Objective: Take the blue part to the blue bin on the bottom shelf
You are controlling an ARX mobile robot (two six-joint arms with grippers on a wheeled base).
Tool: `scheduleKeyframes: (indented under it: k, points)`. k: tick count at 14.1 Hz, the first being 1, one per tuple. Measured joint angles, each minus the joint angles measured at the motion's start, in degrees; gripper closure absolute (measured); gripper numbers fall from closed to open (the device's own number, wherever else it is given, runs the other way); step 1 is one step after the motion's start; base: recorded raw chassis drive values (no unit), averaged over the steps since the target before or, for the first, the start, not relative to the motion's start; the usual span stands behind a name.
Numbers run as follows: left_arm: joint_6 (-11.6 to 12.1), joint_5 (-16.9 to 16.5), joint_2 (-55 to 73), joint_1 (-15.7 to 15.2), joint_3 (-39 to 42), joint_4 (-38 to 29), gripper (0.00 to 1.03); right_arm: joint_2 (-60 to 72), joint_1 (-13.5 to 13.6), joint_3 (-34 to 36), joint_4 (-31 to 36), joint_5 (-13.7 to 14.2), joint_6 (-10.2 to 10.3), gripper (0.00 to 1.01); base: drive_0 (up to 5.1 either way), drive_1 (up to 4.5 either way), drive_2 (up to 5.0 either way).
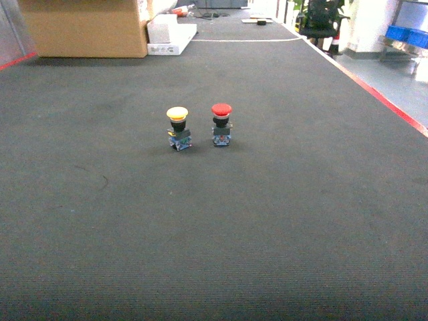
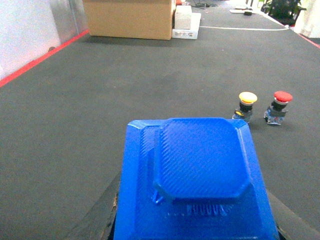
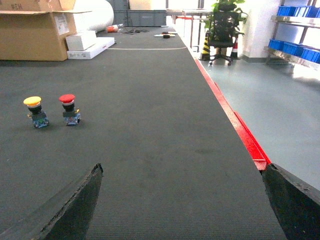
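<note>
The blue part fills the lower half of the left wrist view, a blocky blue piece with a raised ribbed top. My left gripper is shut on it, with dark fingers showing on either side, above the dark carpet. My right gripper is open over bare carpet with nothing between its fingers. Neither gripper shows in the head view. Blue bins sit on a steel rack far to the right. I cannot tell which one is the blue bin, or which level is the bottom shelf.
A yellow-capped push button and a red-capped push button stand side by side on the carpet. A cardboard box and white boxes lie far back. A red strip edges the carpet on the right.
</note>
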State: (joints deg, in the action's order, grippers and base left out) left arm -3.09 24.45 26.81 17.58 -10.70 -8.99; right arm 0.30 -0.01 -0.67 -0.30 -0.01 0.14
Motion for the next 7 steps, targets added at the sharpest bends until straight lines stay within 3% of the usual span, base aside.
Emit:
scheduleKeyframes:
  k: [2,7]
  points:
    - [-3.30,5.79,-10.45,6.54,0.66,10.36,0.60,0.00,0.00,0.00,0.00,0.00,0.02,0.03,0.0,0.00,0.0]
    - [-4.55,6.21,-10.93,6.67,0.90,10.67,0.60,0.00,0.00,0.00,0.02,-0.02,0.02,0.03,0.0,0.00,0.0]
